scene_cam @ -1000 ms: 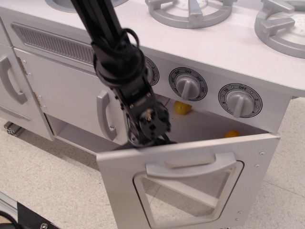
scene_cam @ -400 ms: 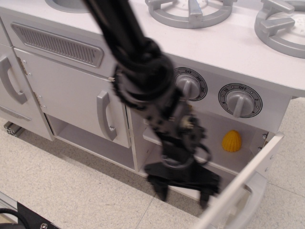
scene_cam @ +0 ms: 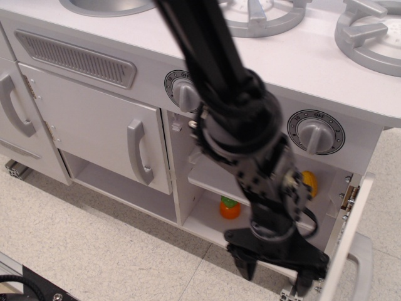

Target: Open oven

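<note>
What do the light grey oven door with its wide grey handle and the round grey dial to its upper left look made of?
The light grey oven door, seen edge-on and swung wide, looks like painted wood or fibreboard: thick flat panel, matte finish, metal hinge. Its wide grey handle looks like moulded plastic, smooth with a slight sheen. The round grey dial also seems plastic, with printed markings. The open black gripper hangs beside the door.

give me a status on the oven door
End effector open, holding nothing, low in front of the oven. Oven door swung wide to the right. Nothing blocking.

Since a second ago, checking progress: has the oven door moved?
Yes. The oven door has swung wide to the right, away from the knob panel, exposing the shelf.
</note>
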Controlling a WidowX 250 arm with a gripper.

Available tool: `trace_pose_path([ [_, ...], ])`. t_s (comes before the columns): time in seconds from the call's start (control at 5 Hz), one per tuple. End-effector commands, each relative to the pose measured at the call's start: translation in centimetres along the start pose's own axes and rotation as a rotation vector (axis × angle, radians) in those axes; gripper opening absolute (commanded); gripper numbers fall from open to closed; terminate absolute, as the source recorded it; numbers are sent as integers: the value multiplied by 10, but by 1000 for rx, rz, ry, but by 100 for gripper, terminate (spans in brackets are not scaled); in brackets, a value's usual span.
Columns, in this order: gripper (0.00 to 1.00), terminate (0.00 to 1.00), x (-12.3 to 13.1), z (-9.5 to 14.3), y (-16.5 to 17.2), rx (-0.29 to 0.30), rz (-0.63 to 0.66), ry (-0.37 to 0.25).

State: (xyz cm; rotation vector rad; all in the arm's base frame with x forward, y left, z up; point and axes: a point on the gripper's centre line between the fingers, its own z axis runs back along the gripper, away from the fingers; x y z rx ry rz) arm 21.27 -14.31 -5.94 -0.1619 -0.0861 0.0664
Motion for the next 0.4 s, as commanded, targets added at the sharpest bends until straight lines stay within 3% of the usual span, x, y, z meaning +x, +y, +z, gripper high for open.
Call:
trace_pose_path([
  [0.0, 100, 0, -10, 11, 1, -19, -74, -21],
  [0.2, 100, 100, -10, 11, 1, -19, -74, -21],
])
